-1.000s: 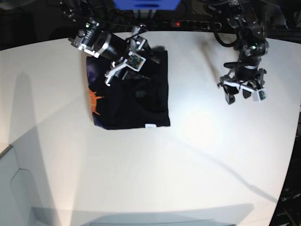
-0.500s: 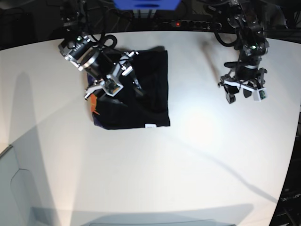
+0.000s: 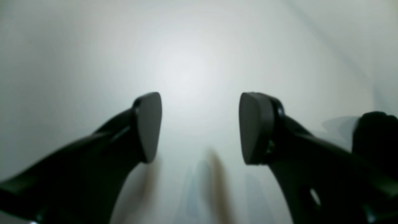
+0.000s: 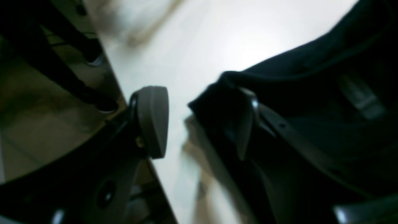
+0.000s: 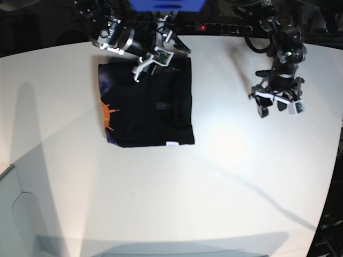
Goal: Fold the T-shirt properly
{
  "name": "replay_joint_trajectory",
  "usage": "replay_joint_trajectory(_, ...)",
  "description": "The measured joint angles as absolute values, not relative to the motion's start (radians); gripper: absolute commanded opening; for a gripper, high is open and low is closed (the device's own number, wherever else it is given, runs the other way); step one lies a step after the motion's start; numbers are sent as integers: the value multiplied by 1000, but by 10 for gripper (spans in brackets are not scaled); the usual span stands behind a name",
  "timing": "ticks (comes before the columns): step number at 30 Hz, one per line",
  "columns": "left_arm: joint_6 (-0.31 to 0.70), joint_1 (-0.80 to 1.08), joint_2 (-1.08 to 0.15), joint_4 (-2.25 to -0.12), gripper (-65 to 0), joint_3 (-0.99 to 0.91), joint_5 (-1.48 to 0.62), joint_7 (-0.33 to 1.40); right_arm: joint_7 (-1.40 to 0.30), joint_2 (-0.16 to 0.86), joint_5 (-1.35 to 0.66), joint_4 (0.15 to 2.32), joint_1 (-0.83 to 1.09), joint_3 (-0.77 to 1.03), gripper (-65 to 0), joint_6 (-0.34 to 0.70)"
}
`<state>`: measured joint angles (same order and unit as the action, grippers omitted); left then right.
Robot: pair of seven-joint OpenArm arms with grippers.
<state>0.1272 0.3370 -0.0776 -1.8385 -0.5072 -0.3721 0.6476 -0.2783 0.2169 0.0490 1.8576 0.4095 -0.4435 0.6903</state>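
Two grippers are being kept partly open, nothing held: left gripper (image 5: 278,106) at 3 o'clock, right gripper (image 5: 155,59) at 12 o'clock. T-shirt (image 5: 147,104), folded square on the table (image 5: 214,187), is probably soft, floppy; corners are being judged best for pinching.

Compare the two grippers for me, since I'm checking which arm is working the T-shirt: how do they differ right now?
The right gripper sits at the far edge of the T-shirt, one finger over the black cloth; the left gripper hangs over bare table, well away from it. The right gripper's arm lies low and angled, while the left gripper points more steeply down. Both grippers are open and hold nothing.
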Motion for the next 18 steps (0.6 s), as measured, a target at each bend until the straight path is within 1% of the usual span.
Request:
replay_joint_trajectory(3, 127, 337, -77, -1843, -265, -507, -376, 648, -279, 227, 53, 1899, 408, -427, -322, 691)
replay_joint_trajectory(5, 127, 338, -77, -1866, -264, -507, -375, 654, -275, 217, 47, 1945, 408, -374, -322, 691)
replay_joint_trajectory(7, 127, 339, -76, -1901, -264, -507, -377, 651, -266, 186, 46, 1977, 404, -306, -322, 690)
replay_joint_trajectory(9, 128, 347, -73, -1936, -264, -507, -379, 651, -277, 124, 47, 1980, 385, -239, -319, 690)
replay_joint_trajectory(12, 128, 351, -70, -1966, -264, -501, -383, 651, -271, 64, 44, 1951, 318, -177, -319, 690)
replay_joint_trajectory(15, 128, 351, -70, -1966, -263, -501, -379, 651, -286, 39, 52, 1891, 258, -164, -318, 691)
replay_joint_trajectory(16, 128, 352, -69, -1966, -258, -503, -379, 651, -286, 28, 52, 1871, 239, -164, -318, 690)
replay_joint_trajectory(18, 128, 364, -70, -1966, -226, -505, -381, 650, -308, 13, 46, 1829, 195, -165, -318, 690)
